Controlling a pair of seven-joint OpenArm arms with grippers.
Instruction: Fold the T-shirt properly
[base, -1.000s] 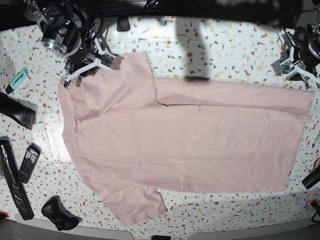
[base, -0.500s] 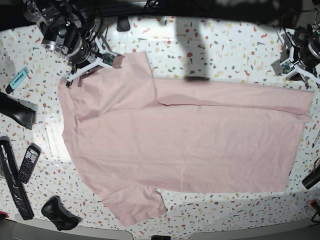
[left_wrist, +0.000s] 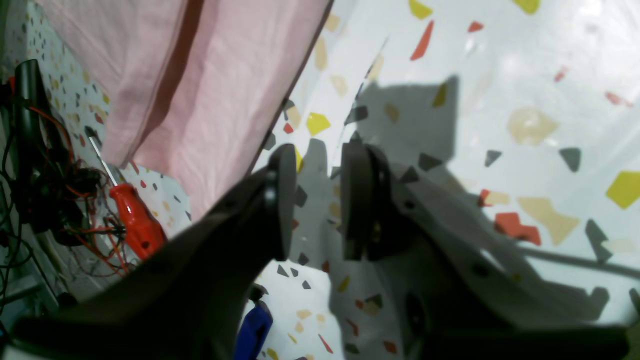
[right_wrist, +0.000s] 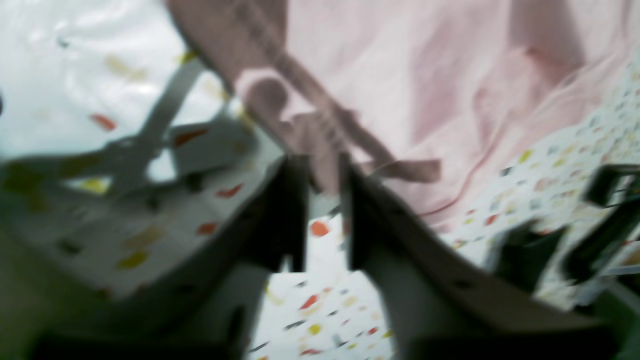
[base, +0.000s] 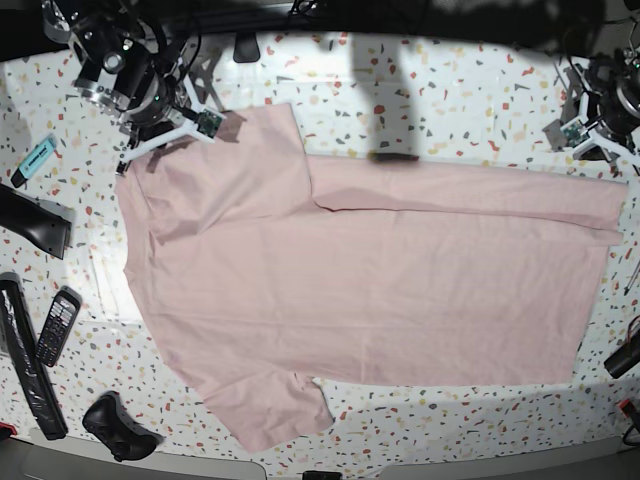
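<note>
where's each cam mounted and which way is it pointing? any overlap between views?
Base: overhead, looking down at the T-shirt spread on the terrazzo table; both arms show at the top corners.
Left wrist: on the left gripper, facing down at bare table beside the shirt's edge; a red screwdriver lies nearby.
Right wrist: on the right gripper, blurred, aimed at bunched shirt fabric.
Shared: all three see the pink shirt and the table.

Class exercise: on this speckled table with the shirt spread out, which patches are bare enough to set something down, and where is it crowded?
Free: the strip of table above the T-shirt, between the right gripper and left gripper; also the strip below the hem. Crowded: the edge with the remote, game controller and marker.
</note>
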